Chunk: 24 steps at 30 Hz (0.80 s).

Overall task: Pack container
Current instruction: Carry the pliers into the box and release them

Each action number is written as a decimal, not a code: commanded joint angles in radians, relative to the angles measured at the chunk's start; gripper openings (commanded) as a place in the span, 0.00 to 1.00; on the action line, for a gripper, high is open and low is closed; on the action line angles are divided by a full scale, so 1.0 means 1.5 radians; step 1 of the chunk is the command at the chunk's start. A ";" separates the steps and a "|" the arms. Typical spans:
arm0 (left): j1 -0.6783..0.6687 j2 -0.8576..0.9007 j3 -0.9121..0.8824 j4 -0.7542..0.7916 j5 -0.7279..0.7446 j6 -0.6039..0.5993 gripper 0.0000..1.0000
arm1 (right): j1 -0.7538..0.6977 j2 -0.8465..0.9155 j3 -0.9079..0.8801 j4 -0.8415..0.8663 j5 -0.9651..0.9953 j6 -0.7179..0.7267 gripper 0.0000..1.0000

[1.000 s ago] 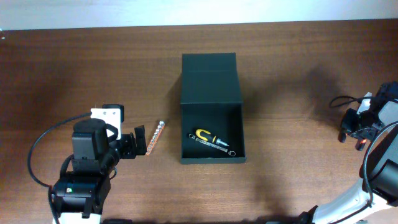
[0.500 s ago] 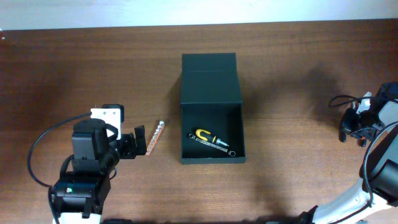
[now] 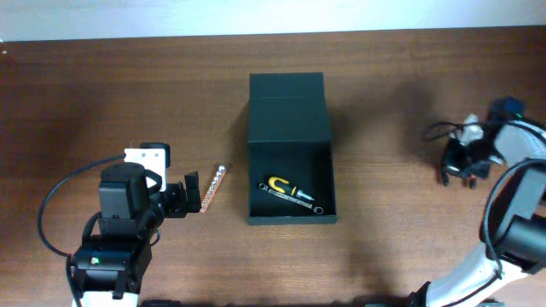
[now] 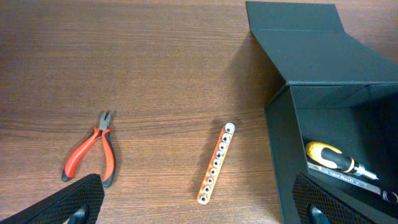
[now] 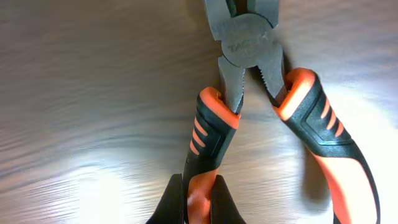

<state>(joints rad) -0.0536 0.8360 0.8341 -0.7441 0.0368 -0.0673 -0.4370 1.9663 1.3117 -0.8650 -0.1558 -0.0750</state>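
The right gripper is clamped on one handle of a pair of orange-and-black pliers. Its fingertips pinch the lower end of that handle from either side, and the second handle splays free just beside it. The pliers are held up off the wooden table, steel head pointing away from the gripper. Seen from above, the container lies well apart from this gripper, off to its left across the table.

The left gripper is spread wide, with nothing between its fingers. Just ahead of it lies an orange bit strip with a row of silver sockets along its length, angled ahead and slightly right. Off to the gripper's left, apart from the strip, rest small red pliers. The container stands ahead and to the right of this gripper, its near wall beyond the strip and not touching it.

The container is open. Its flap lid is folded back flat on the table past the box, joined to it along the hinge edge. On the box floor, in the half away from the lid, lies a screwdriver with a yellow-and-black handle. A slim silver tool with a ring at one end lies right against it, running toward the box's near right corner.
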 commanded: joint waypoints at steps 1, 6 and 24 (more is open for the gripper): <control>0.003 0.001 0.011 0.002 0.005 0.011 0.99 | 0.070 -0.076 0.072 -0.032 -0.017 -0.009 0.04; 0.003 0.001 0.011 0.002 0.005 0.011 0.99 | 0.175 -0.134 0.171 -0.127 -0.014 -0.089 0.04; 0.003 0.001 0.011 0.002 0.005 0.011 0.99 | 0.708 -0.182 0.335 -0.346 0.002 -0.332 0.04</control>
<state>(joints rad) -0.0536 0.8360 0.8341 -0.7441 0.0368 -0.0677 0.5797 1.7103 1.7996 -1.3918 -0.1738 -0.5499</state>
